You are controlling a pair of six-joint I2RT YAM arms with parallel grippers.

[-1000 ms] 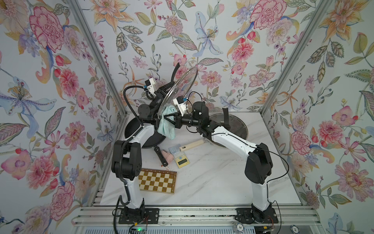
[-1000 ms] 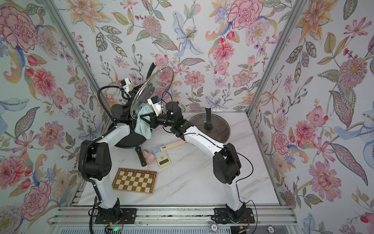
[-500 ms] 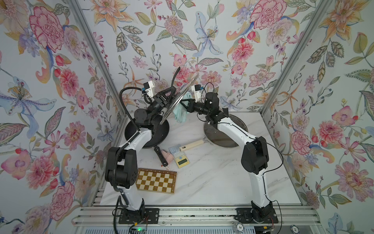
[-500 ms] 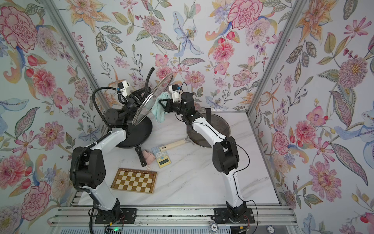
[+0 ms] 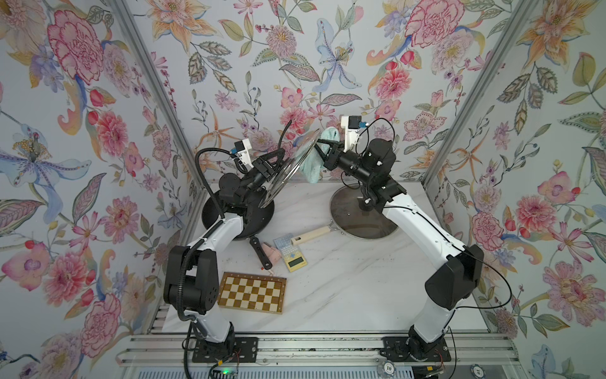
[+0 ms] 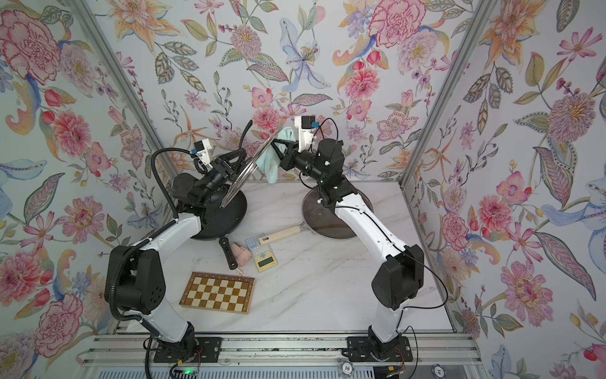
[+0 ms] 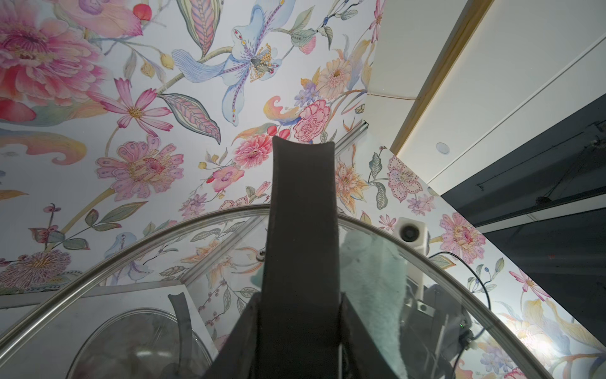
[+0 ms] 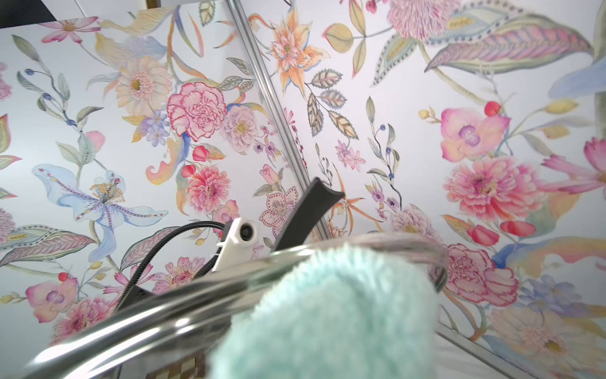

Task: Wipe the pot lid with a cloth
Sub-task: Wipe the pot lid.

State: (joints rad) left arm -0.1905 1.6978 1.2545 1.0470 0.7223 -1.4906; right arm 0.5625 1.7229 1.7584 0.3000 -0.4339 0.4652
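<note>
Contact between the cloth point(image 5: 312, 166) and the pot lid point(image 5: 288, 174) is what we see just above the middle of both top views. The left pincer point(image 5: 273, 163) pinches the lid's black handle point(image 7: 301, 213) and holds the glass disc clear of the desk point(image 5: 344, 295), stood on edge and leaning, its steel rim running from upper right to lower left. The right pincer point(image 5: 320, 148) is pressed together on a fold of the mint cloth and lays it against the face of the lid turned away from the handle; the loose part of the rag hangs down beside the rim. In the left wrist view we see the cloth point(image 7: 370, 295) through the glass, right of the handle. In the right wrist view it fills the lower middle point(image 8: 328, 311), with the lid's rim point(image 8: 164, 311) curving across at lower left. On the desk lie a black pan point(image 5: 260, 220) at centre left under the left arm, a second pan point(image 5: 351, 220) with a pale handle at centre right, and a calculator point(image 5: 295, 259) and small pink item point(image 5: 272, 254) between them. We find a chessboard point(image 5: 252, 293) lower down, left of centre.
</note>
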